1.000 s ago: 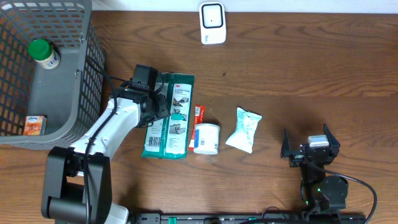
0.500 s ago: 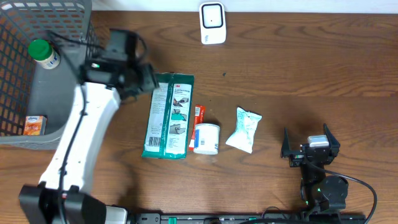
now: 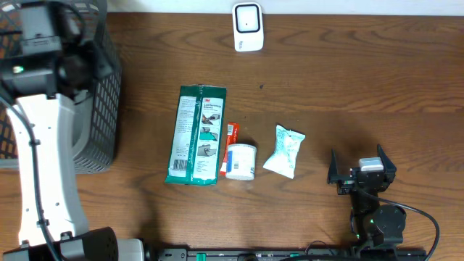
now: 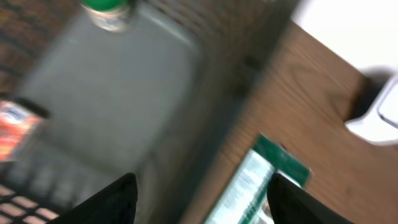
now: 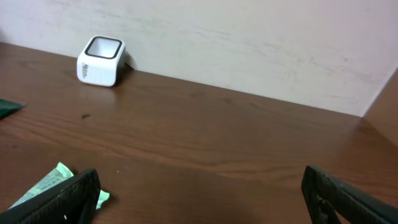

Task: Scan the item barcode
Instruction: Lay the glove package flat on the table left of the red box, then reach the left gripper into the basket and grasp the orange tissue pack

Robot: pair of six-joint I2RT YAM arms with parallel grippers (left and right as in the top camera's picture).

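Items lie on the wooden table: a long green packet [image 3: 197, 135], a red tube [image 3: 231, 136], a white tub [image 3: 241, 161] and a white-green pouch [image 3: 284, 151]. The white barcode scanner [image 3: 248, 27] stands at the back edge. My left gripper [image 3: 81, 67] hovers open and empty over the right wall of the grey basket [image 3: 106, 109]. Its blurred wrist view shows the left gripper [image 4: 202, 202] above the basket [image 4: 130, 93] and the green packet [image 4: 261, 180]. My right gripper [image 3: 359, 172] rests open at the front right, the right gripper [image 5: 202, 199] facing the back wall, right of the scanner [image 5: 101, 60].
Inside the basket are a green-lidded bottle [image 4: 106, 9] and an orange box [image 4: 12, 121]; in the overhead view my left arm covers them. The pouch [image 5: 56, 180] lies just left of my right fingers. A pale wall backs the table.
My left arm has swung up and left, from the green packet's left edge to over the basket. The packet stays where it was. The right arm has not moved.
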